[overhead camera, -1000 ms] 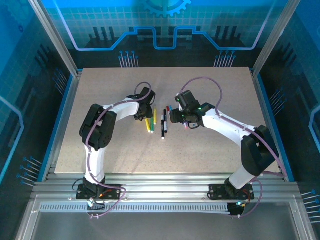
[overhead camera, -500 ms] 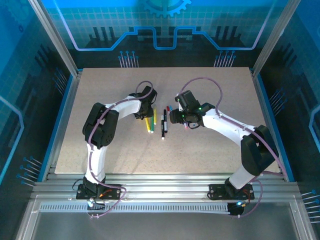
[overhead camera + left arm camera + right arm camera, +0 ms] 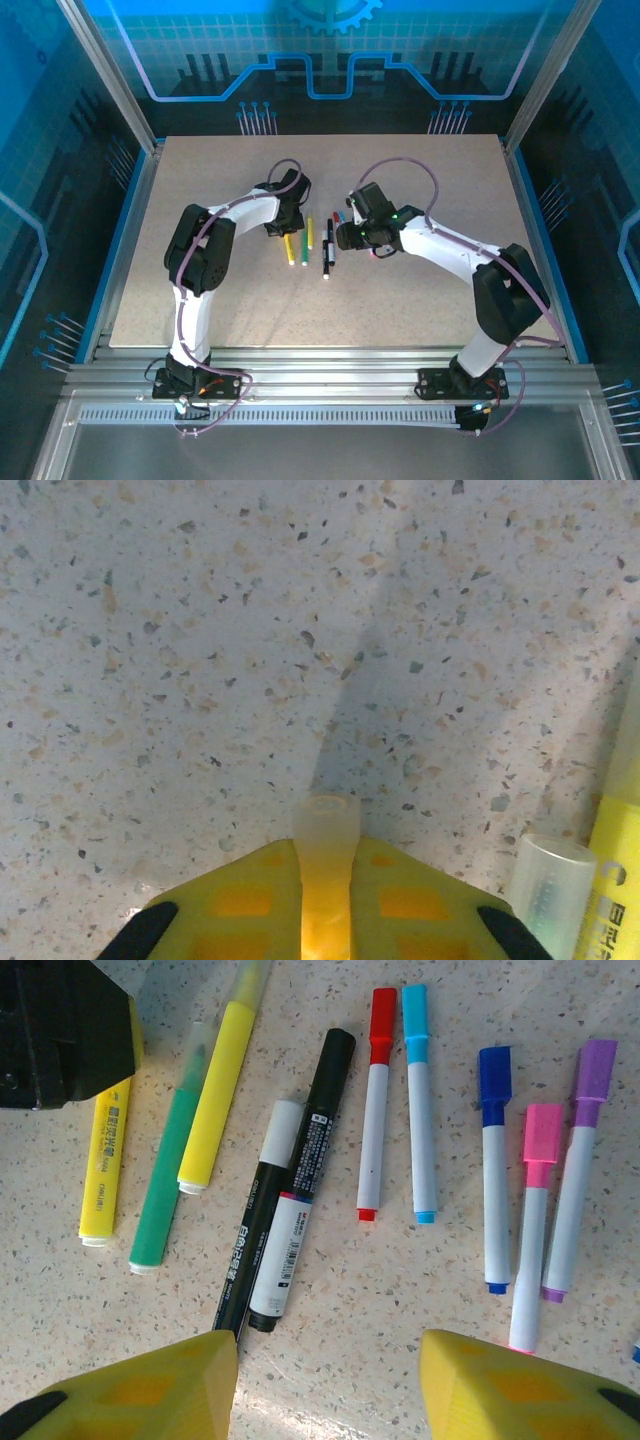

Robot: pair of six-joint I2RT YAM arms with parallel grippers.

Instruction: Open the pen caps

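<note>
The left hand [image 3: 327, 858] is closed: its yellow fingers [image 3: 240, 905] pinch a translucent cap [image 3: 327, 818] with yellow glowing through it, held low over the speckled worktop [image 3: 200, 630]. Just right of that grip lie a second clear cap [image 3: 548, 880] and a printed yellow barrel [image 3: 620, 865]; I cannot tell whether these two belong together.

The right hand [image 3: 325, 1352] hangs open above the row of pens, its jaws apart with nothing between them. In the top external view the two hands [image 3: 281, 222] [image 3: 346, 236] face each other across the pens.

Below the right hand, from its left:
- a yellow highlighter [image 3: 103, 1175], its top hidden under the left hand
- a green highlighter [image 3: 165, 1190]
- a longer yellow highlighter [image 3: 220, 1100]
- a black marker with a white cap [image 3: 281, 1128]
- a second black marker [image 3: 318, 1110]

Further right are the red cap [image 3: 383, 1010], light-blue cap [image 3: 414, 1015], dark-blue cap [image 3: 494, 1075], pink cap [image 3: 544, 1132] and purple cap [image 3: 597, 1070], each seated on a white pen.
</note>
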